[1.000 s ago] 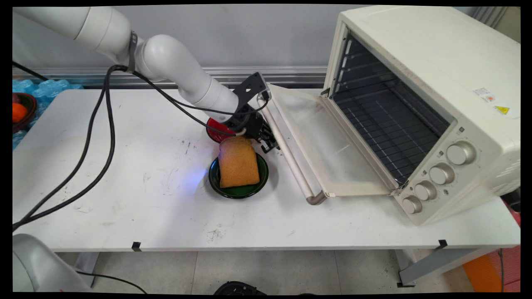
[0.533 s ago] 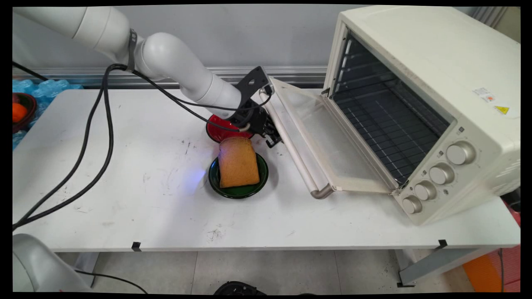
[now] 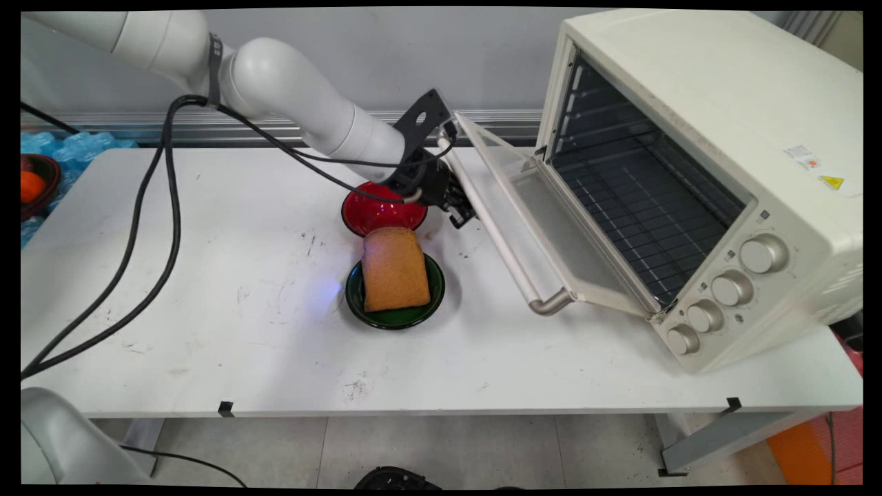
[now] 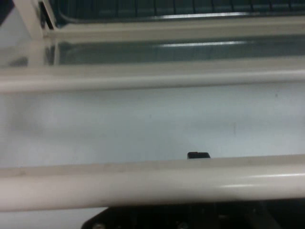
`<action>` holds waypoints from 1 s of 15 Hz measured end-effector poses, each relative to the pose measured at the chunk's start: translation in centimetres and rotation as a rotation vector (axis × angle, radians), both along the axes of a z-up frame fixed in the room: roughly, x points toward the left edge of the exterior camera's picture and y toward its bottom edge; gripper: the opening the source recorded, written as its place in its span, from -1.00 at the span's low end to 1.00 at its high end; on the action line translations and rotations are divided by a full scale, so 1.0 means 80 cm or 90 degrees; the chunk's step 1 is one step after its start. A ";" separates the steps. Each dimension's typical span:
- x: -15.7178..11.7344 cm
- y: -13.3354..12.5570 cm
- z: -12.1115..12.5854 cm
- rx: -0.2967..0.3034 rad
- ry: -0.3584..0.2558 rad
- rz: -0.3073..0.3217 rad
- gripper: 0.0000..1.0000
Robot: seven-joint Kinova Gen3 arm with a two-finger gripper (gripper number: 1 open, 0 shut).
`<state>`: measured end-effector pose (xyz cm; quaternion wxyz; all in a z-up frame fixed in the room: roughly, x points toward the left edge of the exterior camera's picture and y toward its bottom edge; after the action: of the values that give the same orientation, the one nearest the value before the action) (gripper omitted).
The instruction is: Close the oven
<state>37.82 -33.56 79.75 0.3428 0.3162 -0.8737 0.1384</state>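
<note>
My gripper [image 3: 458,207] sits against the far end of the handle bar [image 3: 496,234] of the cream toaster oven's [image 3: 689,138] glass door [image 3: 551,227]. The door stands partly raised, tilted up off the table. In the hand view the handle bar [image 4: 152,183] crosses just above the gripper's linkage, with the door glass [image 4: 143,124] and the oven rack [image 4: 167,7] beyond it. An empty red bowl [image 3: 375,210] stands just left of the gripper. In front of the bowl a slice of toast [image 3: 394,269] lies on a green plate [image 3: 396,318].
The oven fills the right side of the white table [image 3: 207,310], its knobs [image 3: 730,286] facing the near left. Black cables [image 3: 158,227] hang from the arm across the table's left part. At the far left edge are a bowl with an orange [image 3: 34,186] and blue packaging [image 3: 76,146].
The oven door has swung upward from slightly raised to further raised. My gripper rose and shifted right with its handle, uncovering more of the red bowl.
</note>
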 end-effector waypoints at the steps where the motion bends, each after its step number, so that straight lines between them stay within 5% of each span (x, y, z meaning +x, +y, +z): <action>1: -0.001 -0.002 0.004 -0.005 0.002 0.001 -1.00; 15: -0.037 -0.029 0.038 -0.057 0.047 0.007 -1.00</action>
<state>34.90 -35.90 82.78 0.3878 0.3101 -0.8517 0.1672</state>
